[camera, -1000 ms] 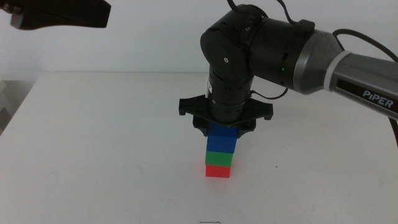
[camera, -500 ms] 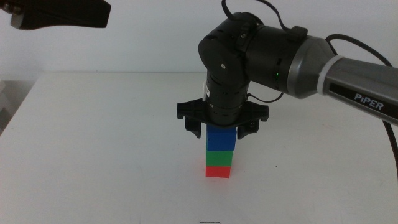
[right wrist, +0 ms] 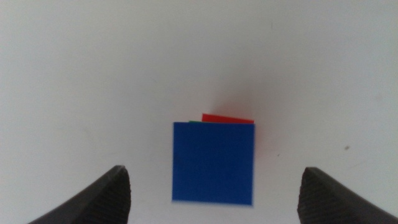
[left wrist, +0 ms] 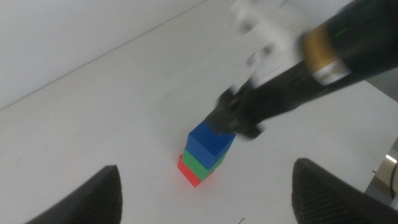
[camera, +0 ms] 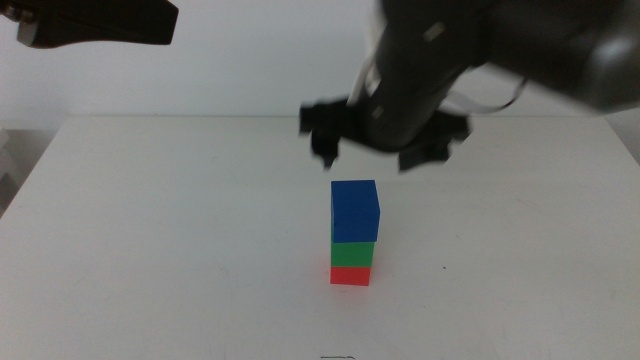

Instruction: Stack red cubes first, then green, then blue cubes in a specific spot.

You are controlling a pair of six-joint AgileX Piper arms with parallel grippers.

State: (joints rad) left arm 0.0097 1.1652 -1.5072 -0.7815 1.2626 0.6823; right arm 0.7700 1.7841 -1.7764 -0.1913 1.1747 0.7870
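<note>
Lifted clear in the last half second, the right claw (camera: 385,150) no longer straddles the blue cube; it now hangs above the stack, blurred with motion, jaws spread wide and holding nothing.

Directly below that claw, the stack stands on the white tabletop (camera: 180,230). The red cube (camera: 350,275) sits at the base on the chosen spot, the green cube (camera: 352,254) on top of it, and the blue cube (camera: 355,211) crowns the pile. From the right wrist view the blue cube (right wrist: 214,163) lies between and beyond the two jaws, touching neither, with a sliver of red (right wrist: 227,117) peeking out past one edge, so the layers look slightly offset rather than perfectly flush.

Nearer to me and off to the side, the left claw (left wrist: 205,196) waits high over the tabletop, jaws wide apart and empty, looking down on the stack and the right arm.

To my eye the order is complete. The cubes seem light, rigid and matte, so flat jaws should grip them well on two opposite side faces, near mid-height. Being loose and a bit misaligned, the tower would likely topple from a sideways nudge.
</note>
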